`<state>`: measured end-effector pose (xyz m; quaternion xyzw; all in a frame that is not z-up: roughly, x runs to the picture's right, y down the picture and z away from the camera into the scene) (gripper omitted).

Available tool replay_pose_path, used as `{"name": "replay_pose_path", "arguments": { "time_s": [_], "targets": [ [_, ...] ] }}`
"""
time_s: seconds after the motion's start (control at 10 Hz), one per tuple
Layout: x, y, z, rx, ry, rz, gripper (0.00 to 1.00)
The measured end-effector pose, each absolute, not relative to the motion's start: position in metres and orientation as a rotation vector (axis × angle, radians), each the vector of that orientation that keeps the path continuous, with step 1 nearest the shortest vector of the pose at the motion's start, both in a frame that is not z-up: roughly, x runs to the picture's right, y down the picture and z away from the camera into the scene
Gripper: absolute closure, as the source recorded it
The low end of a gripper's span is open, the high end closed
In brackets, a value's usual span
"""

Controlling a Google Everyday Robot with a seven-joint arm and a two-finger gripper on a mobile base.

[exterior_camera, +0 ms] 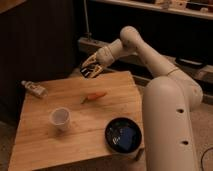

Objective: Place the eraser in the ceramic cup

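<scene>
My gripper (92, 69) hangs over the far edge of the light wooden table (45, 145), fingers closed. They hold the black block eraser. The small white round cup (60, 119) stands well apart.

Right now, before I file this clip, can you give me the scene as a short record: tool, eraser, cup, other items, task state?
tool: tool hovers above the far edge of the wooden table, shut on a dark block
eraser: eraser, apparently that dark block, in the tool
ceramic cup: ceramic cup upright, left half of table, apart from the tool
other items: orange stick lying mid-table; black bowl near right edge; bottle lying at left edge
task state: eraser not yet in cup
</scene>
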<state>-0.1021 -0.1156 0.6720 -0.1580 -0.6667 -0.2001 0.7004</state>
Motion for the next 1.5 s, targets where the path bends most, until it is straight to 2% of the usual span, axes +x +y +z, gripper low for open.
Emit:
{"name": "replay_pose_path", "arguments": {
  "time_s": [0.3,1.1,1.5],
  "targets": [
    [-0.106,-0.121,0.629,-0.349,-1.647,-0.476,0.98],
    [-0.107,-0.118,0.634,-0.353,-1.638,-0.49,0.98],
    [-0.135,-0.093,0.626,-0.397,-1.693,-0.531,0.98]
  ]
}}
